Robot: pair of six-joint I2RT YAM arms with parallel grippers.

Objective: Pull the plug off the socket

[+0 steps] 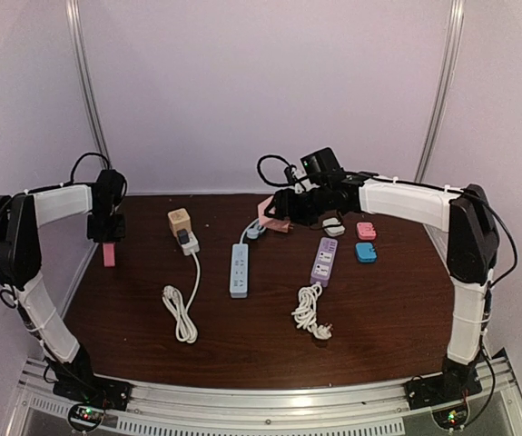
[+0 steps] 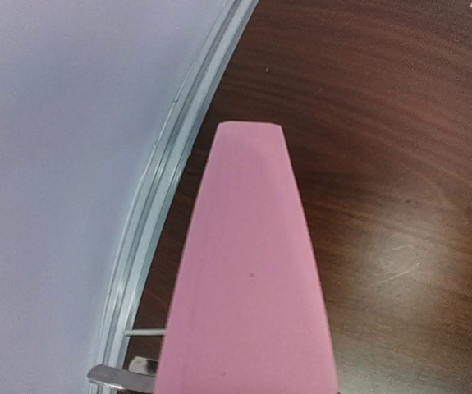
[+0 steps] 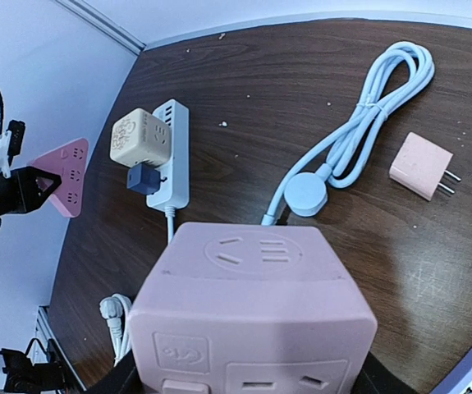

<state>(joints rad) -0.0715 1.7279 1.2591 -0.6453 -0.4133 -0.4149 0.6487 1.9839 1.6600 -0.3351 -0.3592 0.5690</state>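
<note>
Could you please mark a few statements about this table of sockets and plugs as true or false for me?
1. The left gripper holds a pink triangular socket. True.
2. The beige cube adapter stands alone, plugged into nothing. False: it sits on the white power strip.
3. The right gripper holds a pink cube socket. True.
4. The pink plug adapter is plugged into a socket. False: it lies loose on the table.

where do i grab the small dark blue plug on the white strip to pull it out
Grip the dark blue plug by the two faces that lie across the white strip, coming from above. It stands up off the strip, and the beige cube adapter crowds it along the strip's length, so that side is likely blocked.
</note>
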